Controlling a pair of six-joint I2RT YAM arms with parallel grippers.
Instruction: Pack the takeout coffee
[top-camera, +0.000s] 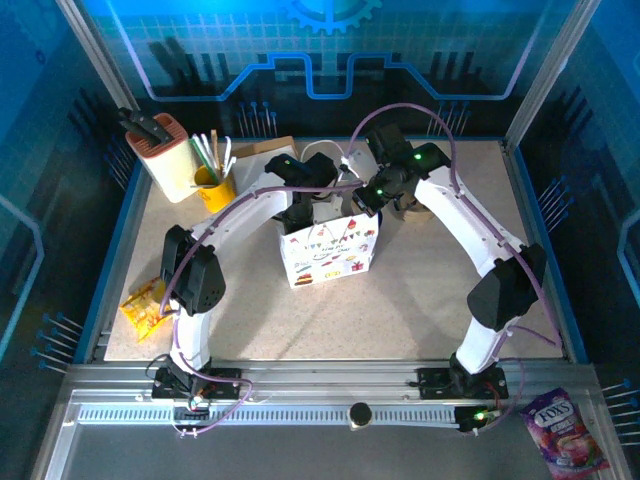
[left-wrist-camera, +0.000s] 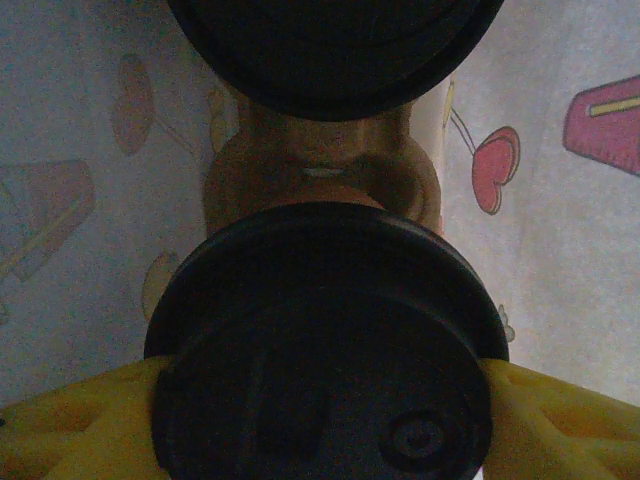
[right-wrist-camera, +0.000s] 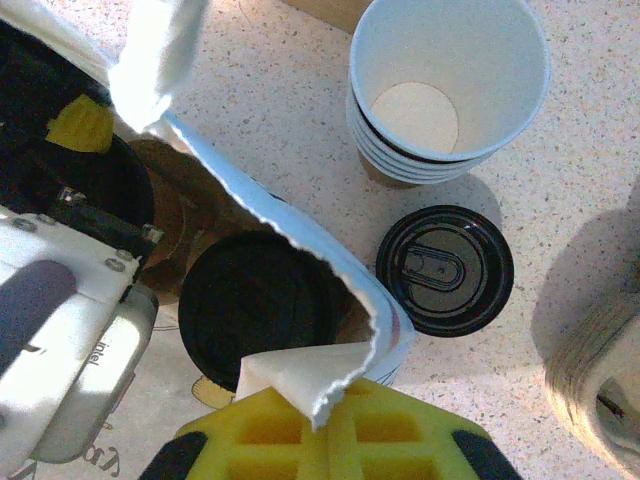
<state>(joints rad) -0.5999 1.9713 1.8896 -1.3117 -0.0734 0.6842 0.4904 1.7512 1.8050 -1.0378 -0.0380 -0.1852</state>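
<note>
The white printed paper bag (top-camera: 328, 255) stands open mid-table. Inside it, a takeout coffee cup with a black lid (left-wrist-camera: 325, 350) sits between my left gripper's (left-wrist-camera: 320, 400) yellow fingers (left-wrist-camera: 80, 420), which are shut on it. A second lidded cup (left-wrist-camera: 335, 50) stands just beyond, in the brown pulp carrier (left-wrist-camera: 320, 160). My right gripper (right-wrist-camera: 320, 420) is shut on the bag's torn rim (right-wrist-camera: 310, 375), holding it aside. The right wrist view looks down on two lidded cups (right-wrist-camera: 260, 300) in the bag. In the top view the left gripper (top-camera: 305, 205) reaches into the bag from above.
Beside the bag lie a loose black lid (right-wrist-camera: 445, 270) and a stack of empty white-lined cups (right-wrist-camera: 450, 90). A knife block (top-camera: 160, 150) and a yellow straw holder (top-camera: 213, 180) stand back left. A yellow snack packet (top-camera: 145, 305) lies at the left edge, a purple sweets bag (top-camera: 565, 430) near right.
</note>
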